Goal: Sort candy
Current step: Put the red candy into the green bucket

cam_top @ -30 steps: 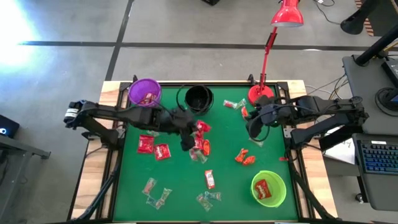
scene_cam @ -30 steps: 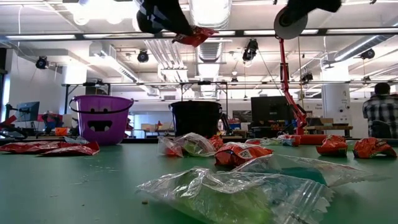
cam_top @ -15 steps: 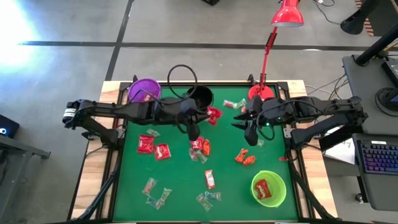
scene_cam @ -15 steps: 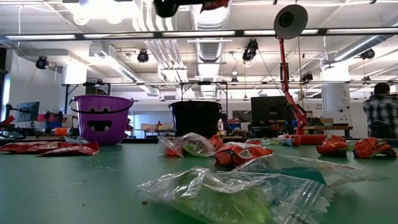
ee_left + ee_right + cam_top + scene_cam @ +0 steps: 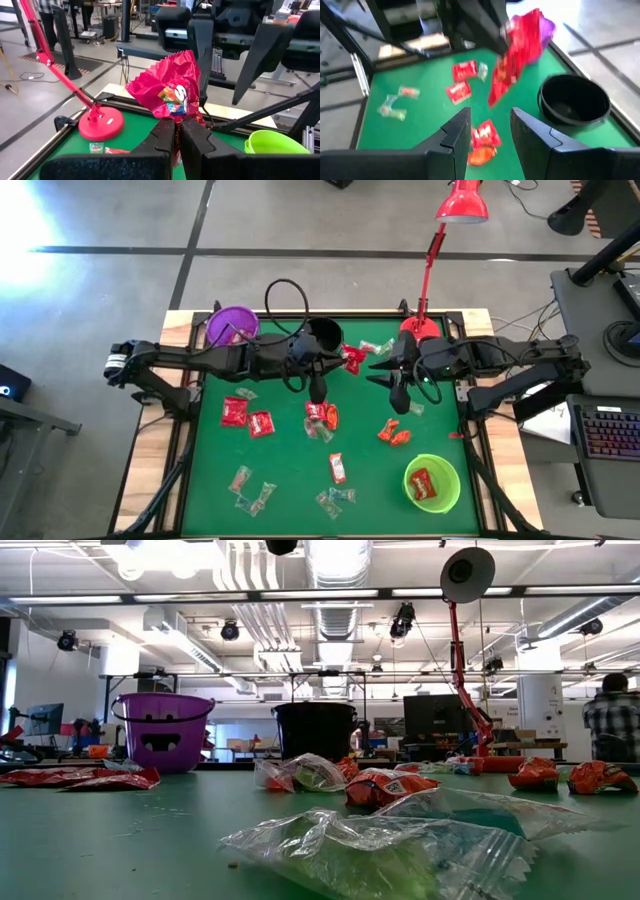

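Observation:
My left gripper (image 5: 342,361) hangs high over the table's middle, near the black bowl (image 5: 320,335), shut on a red candy packet (image 5: 169,86). My right gripper (image 5: 491,131) faces it from the table's right side, open, with nothing between its fingers; the packet (image 5: 516,55) floats a short way ahead of them. More candy lies flat on the green mat: red packets (image 5: 247,418), orange ones (image 5: 393,434) and clear greenish ones (image 5: 250,490). In the low view neither gripper's fingers show, only candy (image 5: 380,785) on the mat. My left gripper pinches the red packet's near end (image 5: 176,118) between its two fingers (image 5: 161,137). The fingers lie about level and point toward the table's right side. The packet sticks out beyond the fingertips, crumpled, lifted well clear of the mat.
A purple bowl (image 5: 232,327) stands at the far left and a green bowl (image 5: 432,483), with a red candy in it, at the near right. A red lamp's base (image 5: 420,330) stands on the far edge beside my right arm. A person stands far off (image 5: 612,710).
My left gripper has risen and gone toward the table's far right with the red packet, tipping from pointing down to about level. My right gripper has swung toward the table's left, tipped up and rolled, and now faces the packet.

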Action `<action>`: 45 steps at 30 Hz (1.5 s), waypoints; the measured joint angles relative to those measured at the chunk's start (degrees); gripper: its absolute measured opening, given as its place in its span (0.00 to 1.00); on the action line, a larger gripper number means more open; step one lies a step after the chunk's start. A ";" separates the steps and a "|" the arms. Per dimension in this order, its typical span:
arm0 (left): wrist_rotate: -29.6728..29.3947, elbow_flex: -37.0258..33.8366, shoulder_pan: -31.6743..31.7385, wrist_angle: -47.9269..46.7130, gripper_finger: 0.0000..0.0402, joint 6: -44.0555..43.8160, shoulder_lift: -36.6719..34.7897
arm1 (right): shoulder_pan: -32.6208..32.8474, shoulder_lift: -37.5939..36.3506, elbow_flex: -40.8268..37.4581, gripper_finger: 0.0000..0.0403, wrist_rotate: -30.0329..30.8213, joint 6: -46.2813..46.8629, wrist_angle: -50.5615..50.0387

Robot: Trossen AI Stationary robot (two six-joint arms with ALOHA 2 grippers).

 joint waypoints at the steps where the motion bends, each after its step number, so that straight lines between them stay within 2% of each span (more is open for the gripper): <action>1: 0.00 0.00 0.00 0.15 0.00 0.02 0.00 | 0.00 0.00 0.00 0.32 0.03 -0.35 0.51; 8: 4.26 0.02 -0.05 4.88 0.00 1.09 0.00 | -0.15 1.31 0.00 0.32 4.48 -1.43 4.10; 30: 3.72 0.02 0.15 4.96 0.00 1.55 1.97 | -0.22 1.79 0.00 0.32 3.91 1.35 3.83; 39: 3.58 0.02 0.22 5.67 0.00 1.55 2.10 | -0.22 5.19 0.00 0.32 4.07 1.31 4.19; 45: 3.58 0.02 0.22 5.68 0.00 1.55 2.08 | -0.25 5.75 0.00 0.26 4.12 0.63 6.72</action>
